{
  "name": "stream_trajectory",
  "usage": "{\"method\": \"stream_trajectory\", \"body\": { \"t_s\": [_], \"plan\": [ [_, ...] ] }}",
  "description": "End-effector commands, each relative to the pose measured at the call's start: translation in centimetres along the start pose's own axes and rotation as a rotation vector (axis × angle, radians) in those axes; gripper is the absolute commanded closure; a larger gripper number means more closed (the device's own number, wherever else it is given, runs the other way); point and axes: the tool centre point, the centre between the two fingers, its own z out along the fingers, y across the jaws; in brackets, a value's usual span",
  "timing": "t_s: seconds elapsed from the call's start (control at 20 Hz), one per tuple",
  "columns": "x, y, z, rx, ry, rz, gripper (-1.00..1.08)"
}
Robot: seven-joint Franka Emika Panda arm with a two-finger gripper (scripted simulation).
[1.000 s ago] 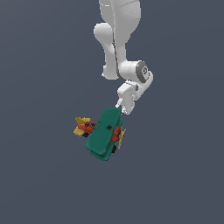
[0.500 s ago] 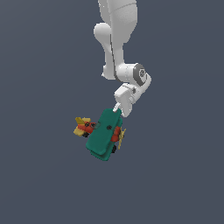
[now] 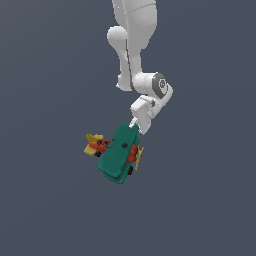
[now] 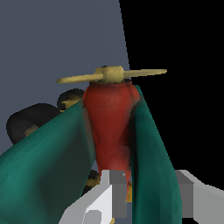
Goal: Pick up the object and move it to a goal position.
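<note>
You're seeing the gripper (image 4: 151, 192) clamping w/ both jaws on one teal wing of the biplane (image 3: 119, 152); yellow propeller (image 4: 111, 75) is pointing away from wrist cam.

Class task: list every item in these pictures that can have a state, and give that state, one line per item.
toy biplane: tilted, gripped at one teal wing.
gripper: shut on the wing, one finger on each face.
propeller: blades level across the nose; spin cannot be told.
arm: reaching down to the plane.
</note>
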Motion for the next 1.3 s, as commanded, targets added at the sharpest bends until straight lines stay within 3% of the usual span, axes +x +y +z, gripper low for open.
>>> {"method": "stream_trajectory", "body": {
  "t_s": [0.0, 0.5, 1.25],
  "plan": [
    [0.0, 0.0, 0.0, 0.0, 0.0, 0.0, 1.08],
    [0.1, 1.4, -2.6, 0.003, -0.002, 0.0, 1.08],
    [1.0, 6.5, -12.2, 0.009, -0.005, -0.001, 1.08]
  ]
}}
